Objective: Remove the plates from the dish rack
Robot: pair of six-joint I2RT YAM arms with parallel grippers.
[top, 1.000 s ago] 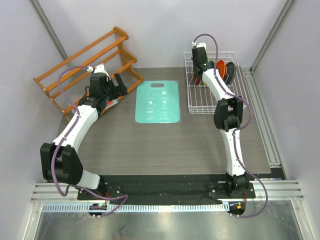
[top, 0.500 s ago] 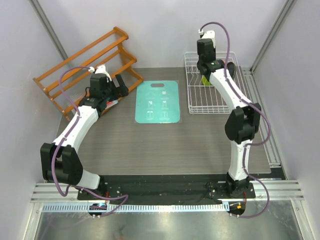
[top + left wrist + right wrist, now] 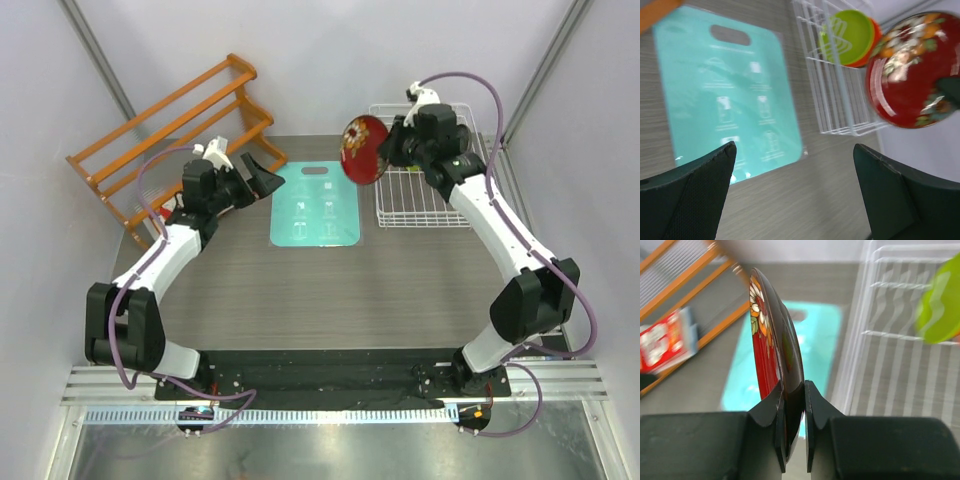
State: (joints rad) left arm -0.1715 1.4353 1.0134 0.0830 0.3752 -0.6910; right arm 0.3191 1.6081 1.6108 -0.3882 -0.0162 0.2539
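Observation:
My right gripper (image 3: 390, 148) is shut on the rim of the dark red floral plate (image 3: 364, 148) and holds it upright in the air, between the teal board and the white wire dish rack (image 3: 425, 205). In the right wrist view the plate (image 3: 771, 355) stands edge-on between my fingers (image 3: 794, 410). A lime plate (image 3: 847, 34) and an orange plate (image 3: 874, 31) behind it stand in the rack (image 3: 832, 100). The dark teal-blue plate is partly hidden behind my right gripper. My left gripper (image 3: 270, 176) is open and empty at the board's left edge (image 3: 794, 147), facing the red plate (image 3: 910, 70).
The flat teal board (image 3: 316, 203) lies mid-table, left of the dish rack. An orange-brown wooden slatted rack (image 3: 170, 130) stands at the back left, with a red-and-white packet (image 3: 664, 346) beside it. Metal frame posts rise at both back corners.
My right gripper has lifted the red floral plate out of the rack and swung it left over the board's edge. My left gripper has moved right, toward the board.

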